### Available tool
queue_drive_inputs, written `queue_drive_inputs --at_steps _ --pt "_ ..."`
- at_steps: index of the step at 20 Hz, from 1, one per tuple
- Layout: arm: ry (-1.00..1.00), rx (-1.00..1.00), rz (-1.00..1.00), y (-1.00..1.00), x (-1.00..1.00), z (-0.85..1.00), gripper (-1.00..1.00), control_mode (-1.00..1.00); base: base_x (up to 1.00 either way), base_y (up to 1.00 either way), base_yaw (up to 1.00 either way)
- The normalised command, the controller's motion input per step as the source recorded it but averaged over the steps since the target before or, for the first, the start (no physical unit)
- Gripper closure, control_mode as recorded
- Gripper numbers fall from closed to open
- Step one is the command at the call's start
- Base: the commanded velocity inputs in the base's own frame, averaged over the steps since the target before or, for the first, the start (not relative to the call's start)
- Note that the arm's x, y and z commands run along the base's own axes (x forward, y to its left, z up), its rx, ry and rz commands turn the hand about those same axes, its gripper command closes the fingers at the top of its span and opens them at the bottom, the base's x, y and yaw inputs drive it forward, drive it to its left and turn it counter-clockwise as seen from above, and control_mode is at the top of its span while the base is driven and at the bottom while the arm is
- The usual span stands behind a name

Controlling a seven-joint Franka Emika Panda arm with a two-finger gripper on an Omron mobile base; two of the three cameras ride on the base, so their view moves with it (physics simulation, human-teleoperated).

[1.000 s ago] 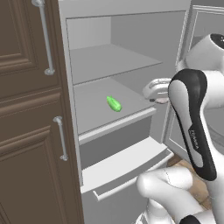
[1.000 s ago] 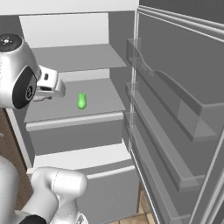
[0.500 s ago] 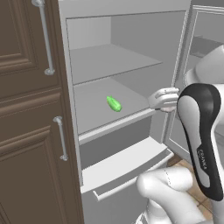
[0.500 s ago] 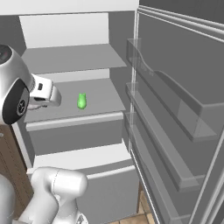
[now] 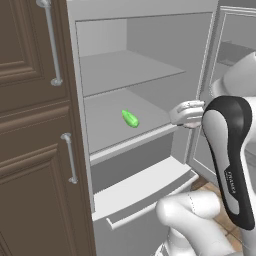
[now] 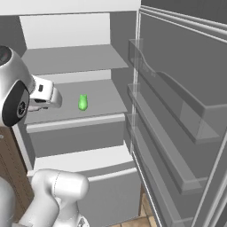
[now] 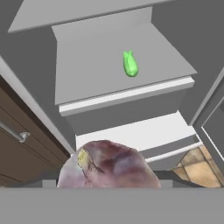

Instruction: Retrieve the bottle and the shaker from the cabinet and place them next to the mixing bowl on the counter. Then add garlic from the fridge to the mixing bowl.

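garlic (image 7: pixel 109 164) clamped in tool (image 5: pixel 186 113) outside open fridge (image 6: pixel 71 57), green item (image 5: pixel 130 118) on middle shelf

Grey fridge shelf (image 5: pixel 112 117) (image 6: pixel 104 95) (image 7: pixel 96 65): small green item (image 5: pixel 130 119) (image 6: pixel 83 102) (image 7: pixel 130 64) lying mid-shelf, nearer front edge.

Even, soft light; sharp render

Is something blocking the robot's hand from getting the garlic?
No, nothing does. The purplish-white garlic bulb sits right at the gripper, between its fingers. The small green vegetable lies apart from it, farther back on the grey fridge shelf.
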Motion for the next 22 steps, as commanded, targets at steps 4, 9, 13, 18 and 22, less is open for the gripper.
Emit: queue_drive_inputs --at_steps 4,9,13,18,22 --pt "0.00 0.00 0.00 0.00 0.00 0.00 1.00 1.00 -0.70 0.00 0.00" --pt "0.00 0.00 0.00 0.00 0.00 0.00 1.00 1.00 -1.00 0.00 0.00" --pt "0.00 0.00 0.00 0.00 0.00 0.00 1.00 1.00 -1.00 0.00 -0.03" --pt "0.00 0.00 0.00 0.00 0.00 0.00 1.00 1.00 -0.96 -0.23 -0.14" --pt "0.00 0.00 0.00 0.00 0.00 0.00 1.00 1.00 -0.92 -0.58 -0.38"
